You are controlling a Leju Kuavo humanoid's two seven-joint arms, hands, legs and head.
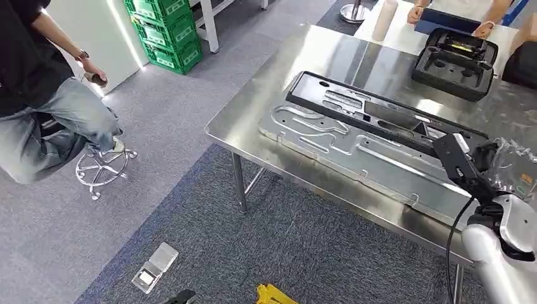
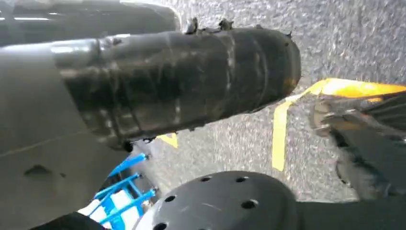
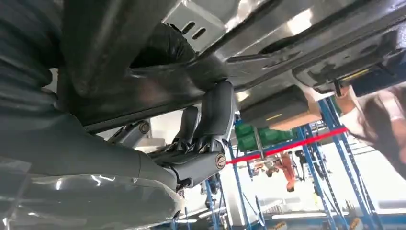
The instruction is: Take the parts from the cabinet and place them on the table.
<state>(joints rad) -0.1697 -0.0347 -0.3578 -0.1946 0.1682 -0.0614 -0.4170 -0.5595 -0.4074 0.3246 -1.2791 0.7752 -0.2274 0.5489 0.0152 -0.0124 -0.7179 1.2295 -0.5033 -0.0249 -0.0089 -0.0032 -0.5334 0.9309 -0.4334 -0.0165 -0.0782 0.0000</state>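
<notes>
I am standing in a factory workshop. Ahead of me a stainless steel desk (image 1: 253, 107) carries pressed metal panels (image 1: 342, 149) and black moulded trays (image 1: 456, 63), with stacked green crates (image 1: 166, 31) on the grey floor beyond. My right wrist view looks out on tall blue storage racks (image 3: 335, 139).

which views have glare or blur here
Head view: sharp, with bright glare patches on the steel table. Left wrist view: soft, the floor's yellow tape smeared. Right wrist view: background washed out by backlight, the person blurred.
</notes>
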